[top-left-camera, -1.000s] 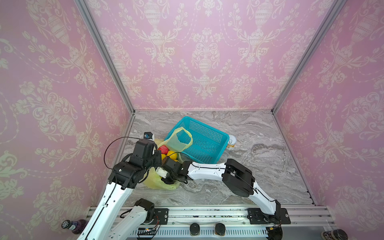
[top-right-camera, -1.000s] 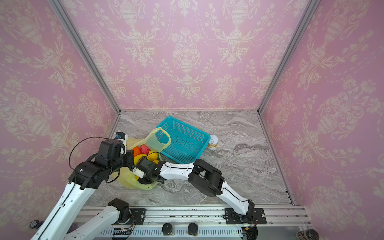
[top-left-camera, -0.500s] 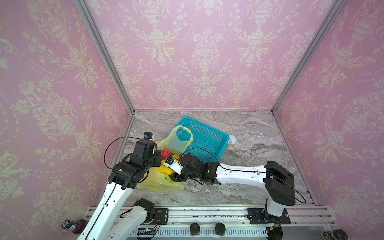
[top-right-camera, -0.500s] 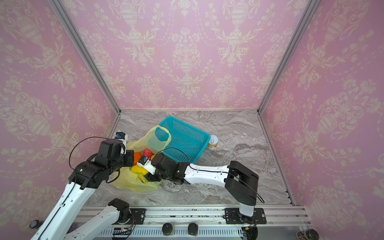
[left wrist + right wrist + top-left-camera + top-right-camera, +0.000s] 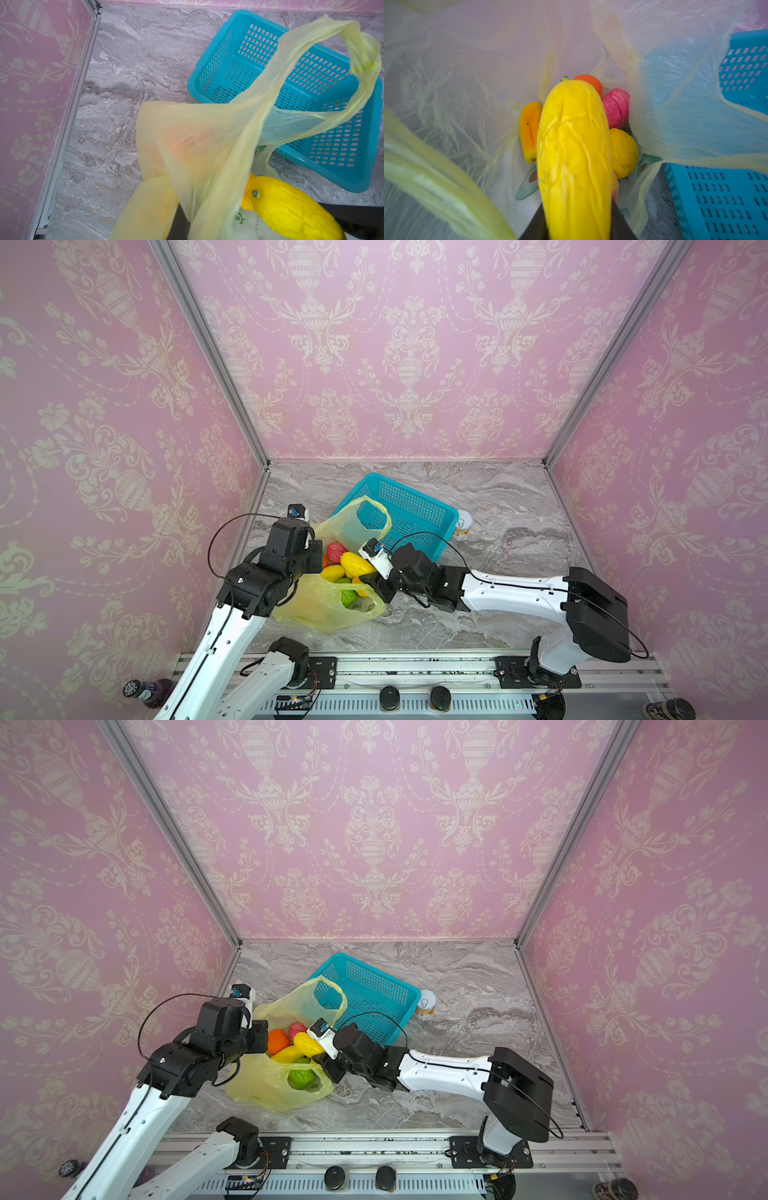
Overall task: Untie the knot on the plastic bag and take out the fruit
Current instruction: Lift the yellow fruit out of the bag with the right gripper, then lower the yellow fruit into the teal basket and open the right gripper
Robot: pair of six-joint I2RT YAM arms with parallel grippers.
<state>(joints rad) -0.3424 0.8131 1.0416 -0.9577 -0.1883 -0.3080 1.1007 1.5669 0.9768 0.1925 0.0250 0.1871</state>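
Note:
The plastic bag (image 5: 320, 610) lies open at the left of the marble floor, and one handle loop (image 5: 368, 506) stands up loose over the basket. The knot is out of view. My left gripper (image 5: 318, 558) is shut on the bag's rim (image 5: 197, 145) and holds the mouth up. My right gripper (image 5: 374, 577) is shut on a long yellow fruit (image 5: 575, 155), both fingers (image 5: 533, 226) pressed on its sides just above the bag's mouth. Beneath it in the bag lie an orange fruit (image 5: 591, 82), a pink-red one (image 5: 616, 108), a yellow oval (image 5: 625, 152) and a green one (image 5: 301, 1077).
A teal perforated basket (image 5: 419, 510) stands right behind the bag, flat on the floor and turned at an angle. A small white-and-yellow can (image 5: 463, 522) stands by the basket's right corner. The left wall and its metal rail (image 5: 68, 116) run close beside the bag.
My right gripper has drawn back to the right out of the bag's depth with the long yellow fruit, its jaws narrowing on it. The left gripper has stayed in place.

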